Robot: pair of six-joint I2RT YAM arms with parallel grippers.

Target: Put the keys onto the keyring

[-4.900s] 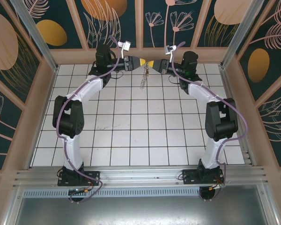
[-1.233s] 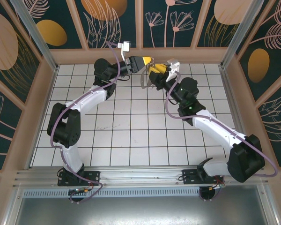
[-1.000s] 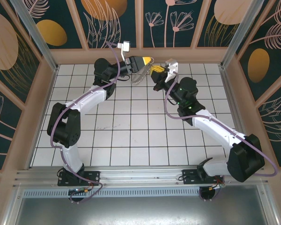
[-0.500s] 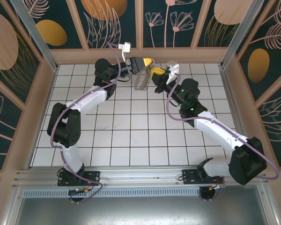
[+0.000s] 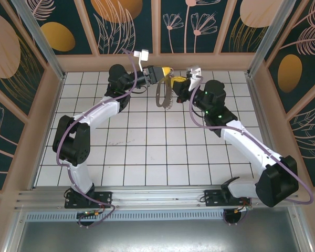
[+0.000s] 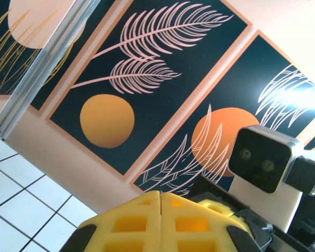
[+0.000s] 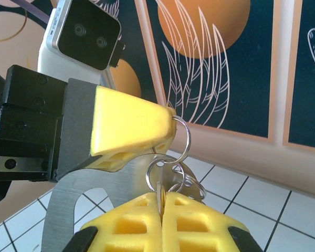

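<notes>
My left gripper (image 5: 168, 72) is shut on a small steel split ring (image 7: 181, 134) at the top of the keyring (image 5: 161, 96). The keyring is a grey-brown loop with a scalloped edge, hanging over the far tiles. In the right wrist view it shows as a flat steel plate (image 7: 92, 191) with more linked rings (image 7: 170, 173). My right gripper (image 7: 161, 195) is shut on the tiny tan-gold key (image 7: 160, 193), seen edge-on, its tip inside one of those rings. In the top view the right gripper (image 5: 173, 80) almost touches the left one. The left fingertips (image 6: 160, 193) are pressed together.
Both grippers meet high near the back wall (image 5: 157, 62) of the tiled floor (image 5: 147, 142). The right wrist camera housing (image 6: 262, 157) sits close in front of the left gripper. Side frames (image 5: 42, 126) bound the tiles.
The right arm has swung its wrist slightly right and away from the wall. The loop has tilted and now hangs a little lower between the grippers. The left arm barely moved.
</notes>
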